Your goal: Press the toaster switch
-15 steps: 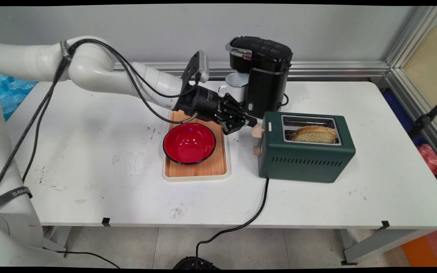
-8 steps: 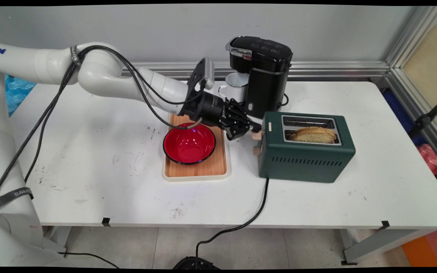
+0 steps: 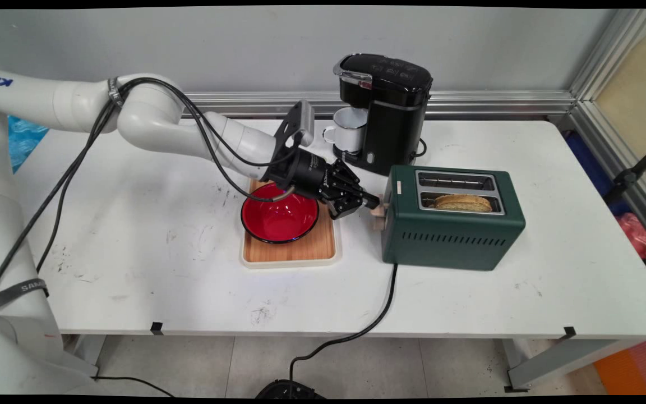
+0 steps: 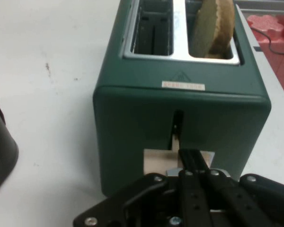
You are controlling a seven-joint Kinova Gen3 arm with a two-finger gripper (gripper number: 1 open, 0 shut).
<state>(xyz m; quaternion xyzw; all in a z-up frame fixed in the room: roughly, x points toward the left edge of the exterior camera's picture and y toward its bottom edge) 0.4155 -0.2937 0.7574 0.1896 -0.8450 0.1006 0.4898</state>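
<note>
- Main view: the end effector (image 3: 372, 201) reaches in from the left, low over the white surface (image 3: 469, 303), and its tip meets the pale wooden lever (image 3: 379, 210) on the left end of the green toaster (image 3: 452, 224).
- The fingers are drawn together, with nothing gripped between them; the tip rests on top of the lever.
- A slice of toast (image 3: 462, 202) sits in the toaster's nearer slot, only its upper edge above the rim; the farther slot holds nothing.
- A black power cord (image 3: 376, 320) runs from the toaster's near left corner over the front edge of the surface.
- Just left of the toaster a red bowl (image 3: 279, 216) stands on a wooden tray (image 3: 300, 249); the wrist hangs over the bowl's far rim.
- Behind them a black coffee machine (image 3: 384, 112) holds a white mug (image 3: 348, 130) under its spout.
- Hand view: the closed fingers (image 4: 195, 163) rise from the bottom edge and lie against the lever (image 4: 157, 163), which sits low in the vertical slot of the toaster (image 4: 132, 132) end face.
- The toast (image 4: 217, 26) stands in the right-hand slot, and a small label (image 4: 182, 85) sits on the top edge above the lever slot.
</note>
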